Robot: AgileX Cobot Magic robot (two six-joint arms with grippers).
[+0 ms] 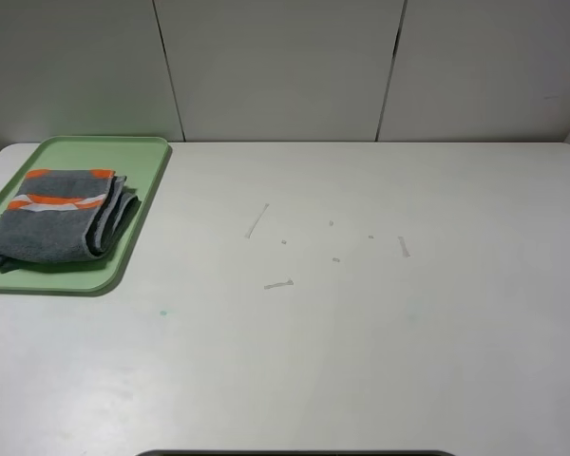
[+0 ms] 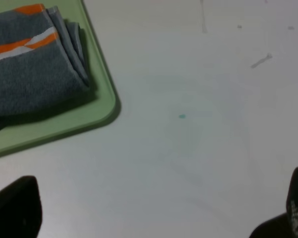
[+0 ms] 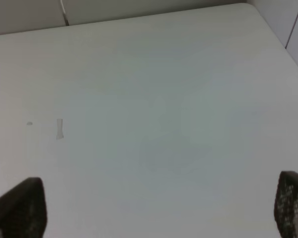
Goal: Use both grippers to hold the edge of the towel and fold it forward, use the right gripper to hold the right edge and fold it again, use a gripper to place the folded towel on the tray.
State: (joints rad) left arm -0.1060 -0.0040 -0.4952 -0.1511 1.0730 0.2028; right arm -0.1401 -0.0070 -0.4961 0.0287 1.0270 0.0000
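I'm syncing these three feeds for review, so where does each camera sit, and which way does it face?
Exterior high: mounted above, facing down across the white table toward the wall panels; no arm shows.
Left wrist: on the left arm, angled down at the folded towel on the tray; open left gripper fingertips at the frame corners.
Right wrist: on the right arm, over bare table; open right gripper fingertips show.
Shared: exterior and left wrist both show towel and tray.

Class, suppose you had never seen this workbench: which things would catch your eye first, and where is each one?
First the folded grey towel with orange patches and a white stripe, lying on the pale green tray at the table's far left. Next the wide white table, bare but for a few small scuff marks near its middle. Both grippers are open, with only their dark fingertips at the wrist views' edges.
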